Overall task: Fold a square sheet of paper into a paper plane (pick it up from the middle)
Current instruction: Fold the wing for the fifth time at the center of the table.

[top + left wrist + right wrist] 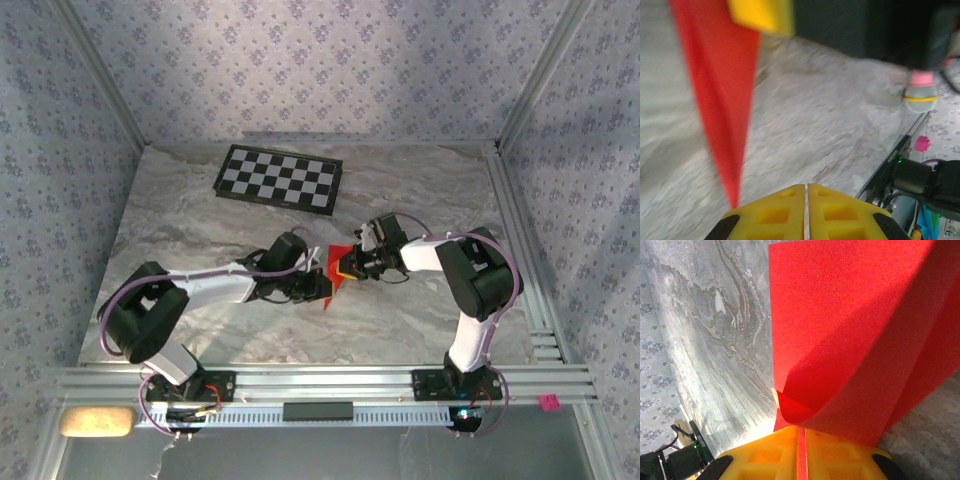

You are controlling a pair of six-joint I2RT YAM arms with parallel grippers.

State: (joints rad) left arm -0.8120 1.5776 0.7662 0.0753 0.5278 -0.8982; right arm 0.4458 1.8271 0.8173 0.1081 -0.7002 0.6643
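In the top view a black-and-white checkerboard (280, 178) is lying flat on the grey marble-look table (180, 230), around 11 o'clock from the table's middle and sitting a bit skewed, with flowery lilac wallpaper (300, 70) wrapping around three sides. Along the near edge a silver rail frame (330, 382) is running side to side, with a short black bar (317, 410) sitting at 6 o'clock. A tan pad-looking thing (96, 421) is hanging out down at 8 o'clock, and a tiny pink tag (549, 402) is sticking to the frame at 4 o'clock.

creased red paper (332, 278) tapering to point
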